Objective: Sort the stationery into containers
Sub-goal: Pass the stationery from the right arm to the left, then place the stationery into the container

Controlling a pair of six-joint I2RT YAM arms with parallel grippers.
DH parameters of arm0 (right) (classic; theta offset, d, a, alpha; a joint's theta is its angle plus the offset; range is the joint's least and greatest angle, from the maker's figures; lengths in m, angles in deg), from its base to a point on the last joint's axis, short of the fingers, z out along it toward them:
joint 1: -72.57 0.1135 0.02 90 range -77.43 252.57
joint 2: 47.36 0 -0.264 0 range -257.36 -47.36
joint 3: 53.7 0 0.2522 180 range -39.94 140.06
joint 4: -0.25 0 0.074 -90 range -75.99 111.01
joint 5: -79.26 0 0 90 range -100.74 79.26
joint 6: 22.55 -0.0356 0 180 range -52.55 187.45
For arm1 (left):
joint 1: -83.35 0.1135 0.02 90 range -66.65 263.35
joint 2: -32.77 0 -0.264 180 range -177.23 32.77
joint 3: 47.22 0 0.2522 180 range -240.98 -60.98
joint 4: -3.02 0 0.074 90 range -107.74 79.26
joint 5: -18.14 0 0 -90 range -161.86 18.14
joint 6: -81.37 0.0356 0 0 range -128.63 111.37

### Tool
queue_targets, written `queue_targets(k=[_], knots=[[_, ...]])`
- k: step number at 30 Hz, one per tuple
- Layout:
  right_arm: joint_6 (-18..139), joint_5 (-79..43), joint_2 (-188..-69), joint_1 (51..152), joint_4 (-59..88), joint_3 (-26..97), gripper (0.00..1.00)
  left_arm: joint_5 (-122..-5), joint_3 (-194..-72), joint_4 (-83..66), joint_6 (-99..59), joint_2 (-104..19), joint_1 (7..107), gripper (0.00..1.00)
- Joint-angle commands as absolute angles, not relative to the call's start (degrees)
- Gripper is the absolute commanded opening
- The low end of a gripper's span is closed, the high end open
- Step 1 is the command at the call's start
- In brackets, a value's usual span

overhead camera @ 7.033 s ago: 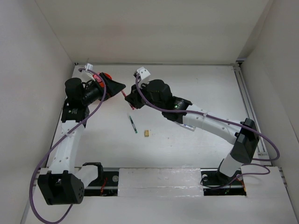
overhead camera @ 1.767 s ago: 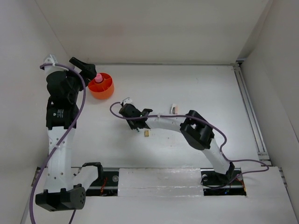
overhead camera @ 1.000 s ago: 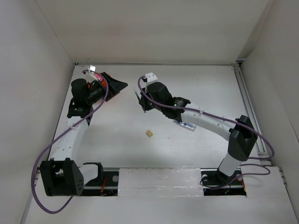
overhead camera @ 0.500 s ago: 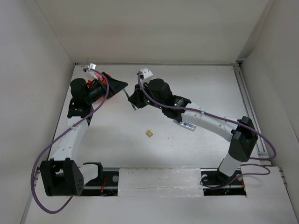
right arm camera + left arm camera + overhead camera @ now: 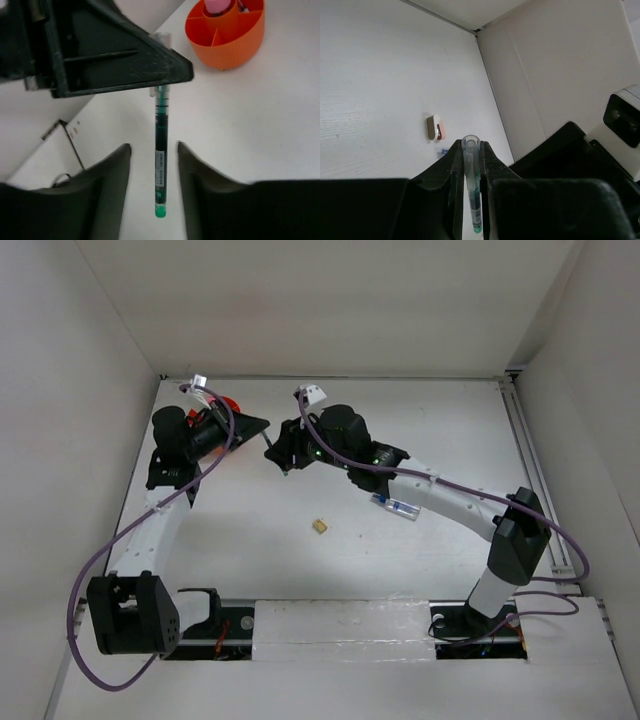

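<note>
Clamped hard on a green-tipped pen (image 5: 159,165) with the left pincer (image 5: 469,156), just below the clear capped end, held about level in mid-air. Spread wide around the pen's tip half with the right pincer (image 5: 154,147), 2 fingers (image 5: 112,180) flanking it and touching nothing. Reads as a handover between the 2 arms, from right to left.

Moving outward: spotting the round orange tub (image 5: 227,42) near the left arm, with a pink-capped tube (image 5: 216,5) standing in 1 compartment and a thin red-dark sliver in the next, too cropped to name. Counting 1 item sorted for certain, maybe 2.

Left to do, by the look of it: this pen, plus 3 loose pieces on the bench (image 5: 420,430), namely the tan cube (image 5: 319,526), the blue-capped clear tube (image 5: 397,507) close under the right forearm, and the white-tan eraser (image 5: 435,128), caught from the left wrist.

Plenty of bare bench between pincers and cube. Tighter by the tub: close to the far-left corner, side wall hard beside the left arm. Well apart from the rail (image 5: 530,470) along the right edge.
</note>
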State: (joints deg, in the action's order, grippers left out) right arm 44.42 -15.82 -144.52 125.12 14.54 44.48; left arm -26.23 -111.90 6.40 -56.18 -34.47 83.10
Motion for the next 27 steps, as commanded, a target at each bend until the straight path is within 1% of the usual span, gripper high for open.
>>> queue_targets(k=[1, 2, 3, 5, 6, 11, 14, 15, 17, 20, 23, 27], knots=[[43.45, -19.44, -142.11, 125.13, 6.54, 44.09, 0.56, -27.28, -114.41, 8.16, -55.74, -35.77, 83.26, 0.0], [43.45, -18.65, -141.58, 124.52, 6.54, 43.38, 0.89, -28.34, -115.46, 7.37, -54.69, -35.78, 83.26, 0.0], [43.45, -18.04, -140.79, 123.73, 6.54, 42.51, 0.99, -29.83, -118.43, 6.14, -54.07, -36.3, 83.26, 0.0], [43.45, -16.54, -137.89, 122.67, 6.54, 38.82, 1.0, -34.21, -123.62, 0.26, -51.97, -38.14, 83.26, 0.0], [43.45, -15.84, -136.75, 121.45, 6.54, 37.42, 1.0, -35.28, -129.57, -1.41, -49.09, -39.2, 83.26, 0.0], [42.93, -17.5, -129.38, 116.87, 6.54, 27.92, 1.0, -44.51, -147.97, -11.6, -41.51, -51.23, 83.26, 0.0], [42.93, -18.11, -125.59, 114.85, 6.54, 22.84, 1.0, -52.76, -156.59, -12.33, -36.78, -58.07, 83.26, 0.0], [43.45, -18.12, -122.97, 114.84, 6.54, 21.51, 1.0, -57.48, -158.61, -12.93, -35.97, -59.84, 83.26, 0.0], [43.45, -18.12, -120.23, 113.7, 6.54, 18.18, 1.0, -60.59, -163.08, -12.33, -34.56, -64.93, 83.26, 0.0], [43.45, -18.12, -115.57, 113.18, 7.06, 15.44, 1.0, -67.35, -164.43, -9.26, -33.07, -68.2, 83.26, 0.0], [43.45, -18.12, -111.61, 113.17, 7.77, 12.1, 1.0, -72.11, -161.89, -3.29, -31.67, -70.05, 83.26, 0.0], [42.75, -19.6, -108.09, 113.17, 7.77, 8.32, 1.0, -73.44, -157.85, 2.08, -27.81, -71.64, 83.79, 0.0]])
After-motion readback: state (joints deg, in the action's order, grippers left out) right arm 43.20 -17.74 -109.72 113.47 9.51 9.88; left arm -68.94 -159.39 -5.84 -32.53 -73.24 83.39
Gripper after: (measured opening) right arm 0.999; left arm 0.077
